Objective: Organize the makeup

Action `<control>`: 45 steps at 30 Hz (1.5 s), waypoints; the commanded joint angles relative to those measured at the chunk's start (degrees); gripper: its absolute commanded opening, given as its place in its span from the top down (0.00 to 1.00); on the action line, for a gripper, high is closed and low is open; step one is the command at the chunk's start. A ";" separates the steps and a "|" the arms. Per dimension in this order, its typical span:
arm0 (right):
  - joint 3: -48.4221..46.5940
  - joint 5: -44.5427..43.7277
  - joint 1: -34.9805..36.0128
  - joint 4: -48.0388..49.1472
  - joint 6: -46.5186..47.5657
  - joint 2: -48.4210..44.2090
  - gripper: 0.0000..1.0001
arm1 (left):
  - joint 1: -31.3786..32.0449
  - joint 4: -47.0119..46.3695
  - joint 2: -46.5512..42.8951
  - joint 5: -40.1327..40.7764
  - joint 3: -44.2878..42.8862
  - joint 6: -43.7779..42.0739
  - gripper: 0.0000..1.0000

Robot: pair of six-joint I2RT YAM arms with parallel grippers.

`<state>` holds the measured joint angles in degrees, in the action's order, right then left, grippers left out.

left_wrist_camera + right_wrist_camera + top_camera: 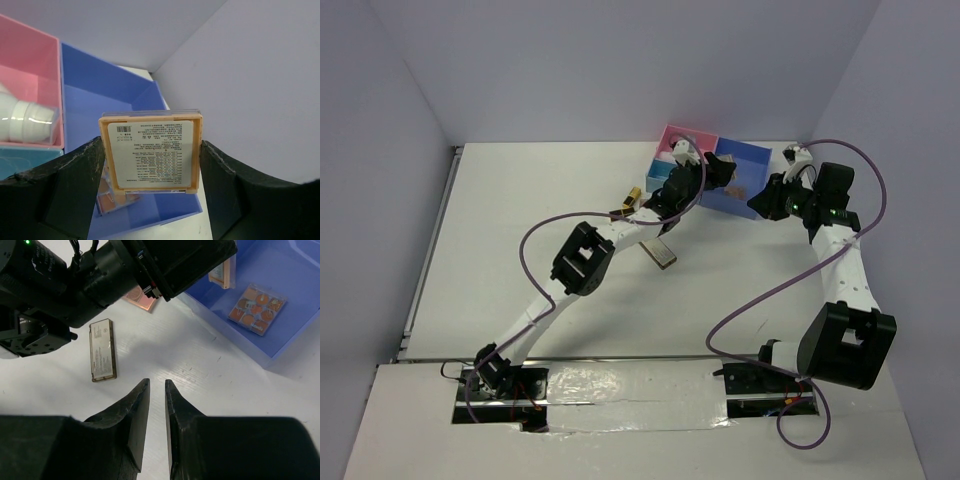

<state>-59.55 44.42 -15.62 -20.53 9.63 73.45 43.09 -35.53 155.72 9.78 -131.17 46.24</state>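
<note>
My left gripper (718,183) is shut on a tan flat palette (152,152) with a white label, holding it upright over the blue compartment (85,107) of the box. The held palette also shows in the right wrist view (223,272). A clear palette with brown pans (257,307) lies in that compartment. A white tube (27,122) lies in the pink compartment. A brown-edged palette (102,350) and a pink palette (142,297) lie on the table. A gold lipstick (632,197) lies left of the box. My right gripper (157,385) is almost shut and empty above the table.
The pink-and-blue compartment box (752,156) stands at the back middle, near the rear wall. The left arm (585,258) reaches diagonally across the table. A purple cable (545,230) loops over the table. The right arm (835,250) stands right of the box.
</note>
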 commanded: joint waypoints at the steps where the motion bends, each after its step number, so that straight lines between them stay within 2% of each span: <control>1: 0.14 1.01 -0.29 2.25 -0.58 -1.47 0.74 | 0.85 -0.51 0.02 2.00 -2.16 -2.03 0.69; 4: 0.31 1.01 -0.29 2.34 -0.57 -1.56 0.73 | 1.12 0.37 0.02 2.52 -2.42 -2.38 0.61; 12: 0.84 1.02 -0.29 1.99 -0.14 -1.56 0.71 | 1.21 3.09 -0.59 2.70 -2.33 -1.77 0.53; 13: 0.84 1.02 -0.38 1.99 -0.14 -1.56 0.71 | 1.21 3.27 -0.68 2.70 -2.42 -1.68 0.43; 14: 0.84 1.10 -0.38 1.99 -0.14 -1.38 0.71 | 1.12 3.45 -0.68 2.53 -2.42 -1.59 0.39; 18: 0.75 1.28 -0.38 1.73 0.04 -1.38 0.71 | 1.21 4.32 -1.21 2.44 -2.25 -1.68 0.34; 21: 0.66 1.54 -0.38 1.46 0.39 -1.47 0.69 | 1.21 4.15 -1.56 2.09 -2.24 -1.94 0.18; 23: 0.58 1.63 -0.38 1.29 0.74 -1.47 0.68 | 1.21 3.98 -1.82 2.00 -2.59 -2.03 0.12; 24: 0.49 1.72 -0.38 1.03 0.83 -1.38 0.67 | 1.21 3.80 -2.00 2.00 -2.68 -1.94 0.01; 31: -0.04 2.86 -0.29 -0.55 2.85 -1.73 0.54 | 1.21 3.45 -3.67 1.56 -3.12 -2.47 0.01; 37: -1.18 7.51 -0.20 -5.46 10.22 -2.17 0.40 | 1.21 2.39 -10.77 -0.20 2.58 -6.94 0.01; 40: -2.94 11.90 0.14 -11.26 17.51 -1.21 0.34 | 1.03 2.39 -17.80 -2.04 9.25 -13.78 0.01; 41: -3.46 12.61 0.58 -12.93 19.62 -0.94 0.34 | 1.12 2.74 -21.91 -2.83 13.36 -18.42 0.01; 43: -4.96 12.62 1.64 -17.68 24.62 0.11 0.32 | 1.03 4.06 -26.58 -3.19 18.30 -22.31 0.01; 45: -5.31 11.04 4.27 -19.36 26.31 0.20 0.31 | 0.94 3.28 -34.49 -1.44 28.13 -27.68 0.01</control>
<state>-61.82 53.54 -14.13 -33.78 28.16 73.54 44.07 -28.21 131.83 8.27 -109.25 29.32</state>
